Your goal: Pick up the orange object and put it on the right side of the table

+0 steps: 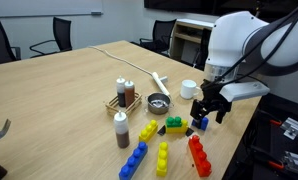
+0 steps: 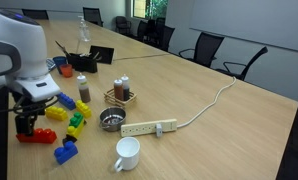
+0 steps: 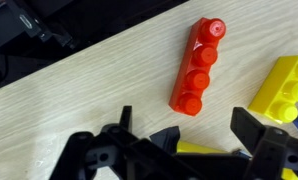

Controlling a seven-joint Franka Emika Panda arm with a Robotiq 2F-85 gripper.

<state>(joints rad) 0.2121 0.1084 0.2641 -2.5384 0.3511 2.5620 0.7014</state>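
The orange object (image 3: 197, 68) is a long red-orange studded block lying flat on the light-wood table (image 3: 79, 95). It shows in both exterior views (image 1: 199, 155) (image 2: 34, 136) near the table's edge. My gripper (image 3: 189, 130) is open and empty, hovering just above the table. The block lies just beyond its fingertips in the wrist view. In both exterior views the gripper (image 1: 211, 108) (image 2: 27, 120) hangs close over the group of blocks, next to the orange one.
Yellow blocks (image 1: 162, 157) (image 3: 281, 88), a long blue block (image 1: 134, 160), a green block (image 1: 174, 124) and a small blue block (image 1: 201, 124) lie around. A white mug (image 1: 188, 89), metal bowl (image 1: 158, 102), power strip (image 2: 148, 128), condiment caddy (image 1: 124, 97) and brown bottle (image 1: 121, 129) stand nearby.
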